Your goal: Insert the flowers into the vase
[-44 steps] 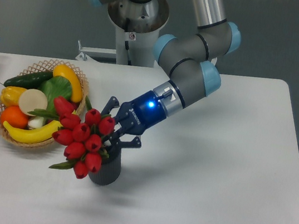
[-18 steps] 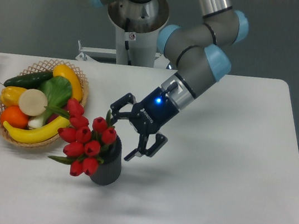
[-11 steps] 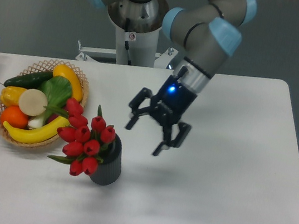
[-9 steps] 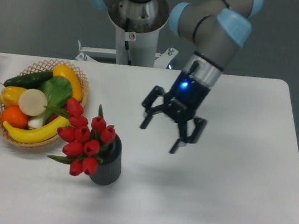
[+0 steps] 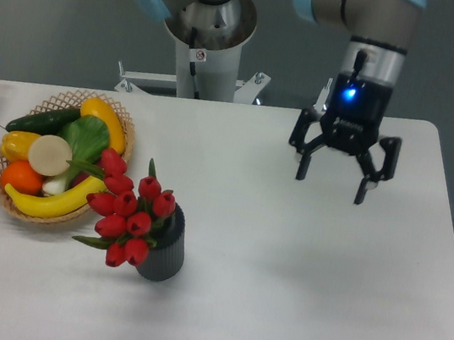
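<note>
Withdrawn rightward, fingers (image 5: 332, 182) spread; 1 vase (image 5: 164, 250), 1 flowers (image 5: 127, 211) bunch.

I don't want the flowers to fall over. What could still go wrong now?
The flowers lean out to one side of the vase, toward the fruit basket, so the bunch might tip the vase or slide out. The gripper is open and hangs well away above the table, so nothing steadies them. A few buds hang over the basket's rim and could catch there.
</note>
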Controlling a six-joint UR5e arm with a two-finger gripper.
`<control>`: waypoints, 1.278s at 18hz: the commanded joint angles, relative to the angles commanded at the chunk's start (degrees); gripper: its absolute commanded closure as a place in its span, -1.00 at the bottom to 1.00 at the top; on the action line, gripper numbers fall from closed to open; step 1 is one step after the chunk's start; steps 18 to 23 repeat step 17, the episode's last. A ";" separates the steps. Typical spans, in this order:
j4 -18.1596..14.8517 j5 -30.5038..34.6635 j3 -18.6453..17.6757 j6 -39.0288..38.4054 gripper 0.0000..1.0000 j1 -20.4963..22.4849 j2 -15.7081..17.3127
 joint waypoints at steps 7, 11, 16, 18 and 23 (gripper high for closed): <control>-8.59 13.25 -0.18 13.59 -1.00 0.00 3.87; -17.48 18.36 0.88 25.56 -1.00 0.88 6.59; -18.11 22.33 0.09 27.78 -1.00 0.79 7.56; -18.20 22.15 0.09 27.86 -1.00 0.79 7.56; -18.20 22.15 0.09 27.86 -1.00 0.79 7.56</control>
